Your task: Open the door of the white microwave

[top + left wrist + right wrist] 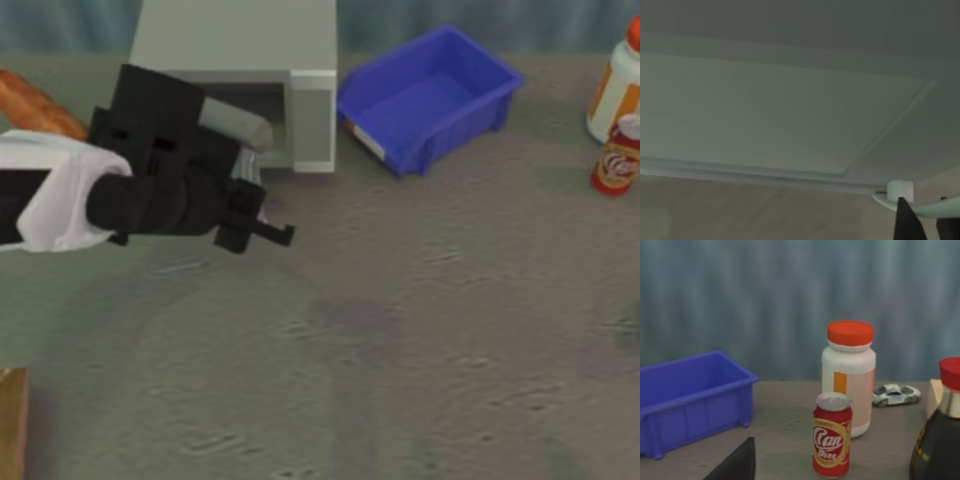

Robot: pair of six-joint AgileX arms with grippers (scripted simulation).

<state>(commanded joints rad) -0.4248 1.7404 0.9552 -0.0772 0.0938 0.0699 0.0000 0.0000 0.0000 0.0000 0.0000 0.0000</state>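
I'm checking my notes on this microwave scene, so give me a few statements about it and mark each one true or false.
1. The left gripper is in front of the white microwave. True.
2. The door is fully closed. False: it is swung partly out, and the cavity shows behind it.
3. The blue bin holds a soda can. False: the bin is empty; the can stands on the table at the right.
4. A white bottle with an orange cap stands behind the can. True.
5. A toy car sits inside the microwave. False: it lies on the table beside the bottle.
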